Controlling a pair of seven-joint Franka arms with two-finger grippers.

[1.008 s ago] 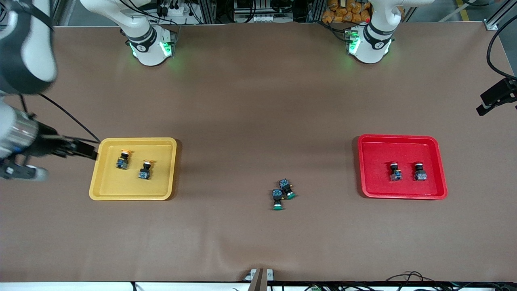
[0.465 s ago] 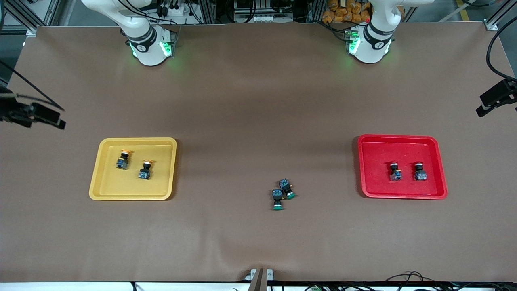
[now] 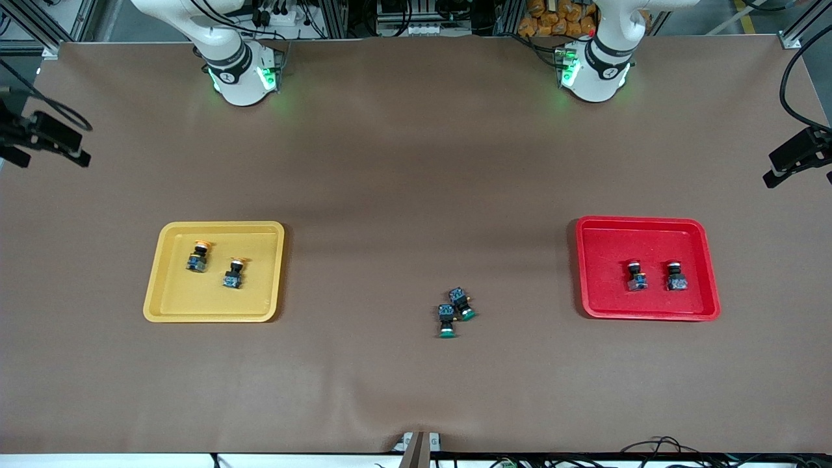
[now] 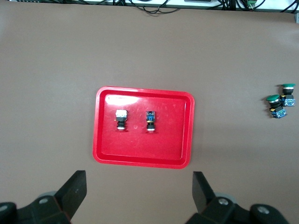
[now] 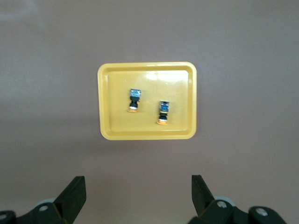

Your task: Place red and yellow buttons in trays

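Note:
Two yellow buttons (image 3: 198, 255) (image 3: 233, 273) lie in the yellow tray (image 3: 214, 300) toward the right arm's end of the table. Two red buttons (image 3: 637, 275) (image 3: 676, 276) lie in the red tray (image 3: 650, 302) toward the left arm's end. My right gripper (image 5: 138, 196) hangs open and empty high over bare table beside the yellow tray (image 5: 147, 134). My left gripper (image 4: 139, 196) is likewise open and empty, high beside the red tray (image 4: 140, 150). The front view shows only dark wrist parts of each arm at its side edges.
Two green-capped buttons (image 3: 447, 320) (image 3: 461, 303) lie together on the brown table mat between the trays, nearer the front camera. They also show in the left wrist view as the green-capped pair (image 4: 281, 99). The arm bases (image 3: 240, 71) (image 3: 595, 68) stand along the table's robot edge.
My right arm has pulled up and away from beside the yellow tray toward the table's end, leaving most of the front view. The buttons, the trays and the left arm have stayed put.

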